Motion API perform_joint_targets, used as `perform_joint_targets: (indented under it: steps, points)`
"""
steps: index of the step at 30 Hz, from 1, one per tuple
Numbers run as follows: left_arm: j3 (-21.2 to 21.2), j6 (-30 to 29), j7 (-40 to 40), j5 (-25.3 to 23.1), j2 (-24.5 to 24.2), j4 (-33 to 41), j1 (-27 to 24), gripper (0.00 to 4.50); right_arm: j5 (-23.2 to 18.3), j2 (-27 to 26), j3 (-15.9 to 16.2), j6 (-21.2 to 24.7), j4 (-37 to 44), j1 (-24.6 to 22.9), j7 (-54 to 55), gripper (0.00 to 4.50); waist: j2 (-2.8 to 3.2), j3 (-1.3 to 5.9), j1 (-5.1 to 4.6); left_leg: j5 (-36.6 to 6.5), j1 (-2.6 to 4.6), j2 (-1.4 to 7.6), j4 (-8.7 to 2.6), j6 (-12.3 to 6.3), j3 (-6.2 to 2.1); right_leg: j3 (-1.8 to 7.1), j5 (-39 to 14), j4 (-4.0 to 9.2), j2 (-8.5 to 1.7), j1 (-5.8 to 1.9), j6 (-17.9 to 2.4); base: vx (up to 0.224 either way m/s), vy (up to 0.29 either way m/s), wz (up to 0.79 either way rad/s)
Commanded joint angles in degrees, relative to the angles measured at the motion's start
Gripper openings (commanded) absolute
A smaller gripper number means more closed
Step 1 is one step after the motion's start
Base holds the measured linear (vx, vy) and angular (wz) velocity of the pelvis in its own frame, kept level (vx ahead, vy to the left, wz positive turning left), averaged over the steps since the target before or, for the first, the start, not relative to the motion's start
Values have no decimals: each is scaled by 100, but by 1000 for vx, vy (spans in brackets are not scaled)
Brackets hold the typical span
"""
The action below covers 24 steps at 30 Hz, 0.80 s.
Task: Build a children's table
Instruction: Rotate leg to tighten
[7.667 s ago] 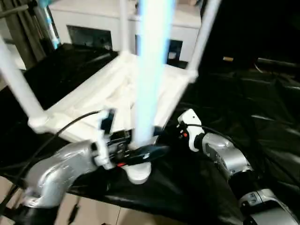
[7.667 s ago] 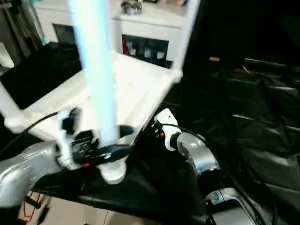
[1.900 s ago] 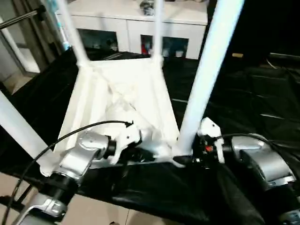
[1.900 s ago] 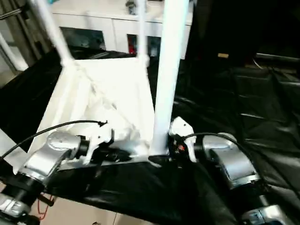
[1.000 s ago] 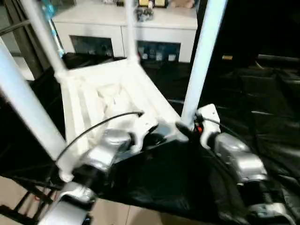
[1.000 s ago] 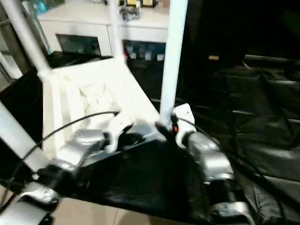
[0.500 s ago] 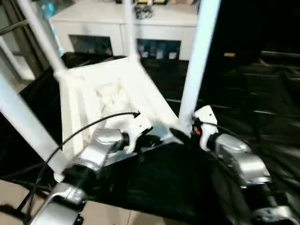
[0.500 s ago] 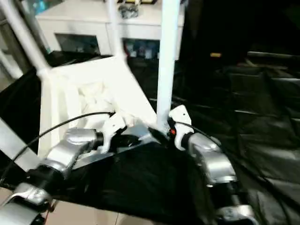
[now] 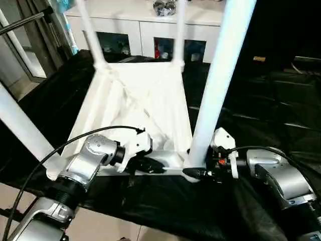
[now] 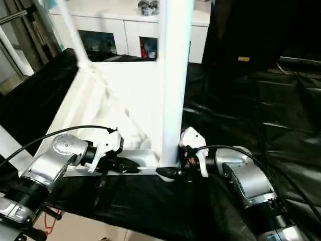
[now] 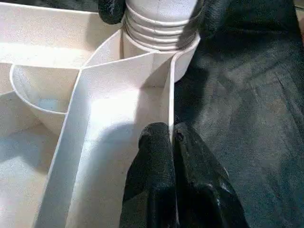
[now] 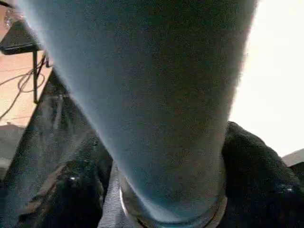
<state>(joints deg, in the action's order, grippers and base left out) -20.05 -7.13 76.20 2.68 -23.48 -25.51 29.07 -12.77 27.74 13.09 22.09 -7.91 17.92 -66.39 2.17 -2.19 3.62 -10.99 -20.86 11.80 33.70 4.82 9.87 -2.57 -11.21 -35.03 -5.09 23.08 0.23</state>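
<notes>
Legs stand in all four corners of the upturned tabletop (image 9: 145, 95), which lies ribbed side up on the black-covered bench in front of the white cabinet (image 9: 145, 20) — so the build looks nearly finished, with only the seating of the near right leg (image 9: 215, 90) left to confirm, and then the table to be turned over.

The left gripper (image 11: 172, 142) is closed tight on the thin wall of the tabletop's near edge, one finger on each side of it, steadying the piece. The right gripper (image 9: 196, 173) sits at the foot of the near right leg, its fingers (image 12: 78, 190) spread wide around the leg's base just above the corner socket (image 11: 161, 35); it seems to clasp the leg rather than stand free of it, though I cannot be sure how firmly.

Compared with a second ago, the tabletop lies squarer to the robot instead of turned to the side — and both forearms have swung outward with it, grips unchanged in place.
</notes>
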Motion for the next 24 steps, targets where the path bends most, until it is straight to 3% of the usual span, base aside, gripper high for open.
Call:
perform_joint_targets:
  steps: [1, 6, 9, 12, 16, 17, 19, 24]
  points:
    - [-45, 10, -104, 1, 58, 24, -21, 0, -120, -84, 363, 91, 229, 24, -315, 298, -71, 305, -3, -1142, 40, 101, -396, -239, 33, 183, -953, 414, -216, -285, -1334, 0, 0, 0]
    - [-7, -66, -249, -23, 147, 1, -53, 0, -158, -164, 360, 166, 258, -86, -267, 269, -70, 320, 5, -890, 13, 89, -375, -321, 34, 174, -568, 377, -211, -307, -1399, 0, 0, 0]
    - [128, -182, -579, 38, 332, -49, -25, 0, -256, -267, 290, 263, 299, -219, -109, 266, -65, 313, 5, -948, 20, 89, -376, -308, 37, 175, -682, 393, -208, -305, -1384, 0, 0, 0]
    - [282, -334, -1020, 53, 551, -144, 63, 0, -352, -453, 119, 389, 263, -284, 182, 265, -65, 280, 23, -1203, 46, 99, -407, -235, 41, 181, -1149, 445, -216, -271, -1313, 0, 0, 0]
    - [504, -738, -1914, 52, 1074, -196, 230, 0, -27, -1192, -319, 378, -250, -189, 1706, 264, -87, 259, -49, -1486, 27, 50, -446, 7, 9, 163, -1842, 502, -222, -278, -1075, 0, 0, 0]
    - [502, -778, -2066, 8, 1180, -206, 249, 0, 62, -1363, -388, 301, -362, -148, 2025, 264, -92, 252, -112, -1594, -3, 37, -472, 63, -23, 146, -2222, 529, -217, -295, -856, 0, 0, 0]
    - [441, -866, -2424, -152, 1425, -256, 248, 0, 257, -1877, -538, 440, -658, 17, 2951, 264, -25, 253, -187, -1668, 20, 37, -471, 113, -28, 157, -2207, 549, -216, -243, -843, 0, 0, 0]
    - [396, -866, -2571, -254, 1592, -296, 249, 0, 642, -2177, -367, 156, -673, 97, 3502, 264, -84, 272, -196, -1562, 23, 24, -459, 14, -8, 176, -2177, 583, -203, -242, -731, 0, 0, 0]
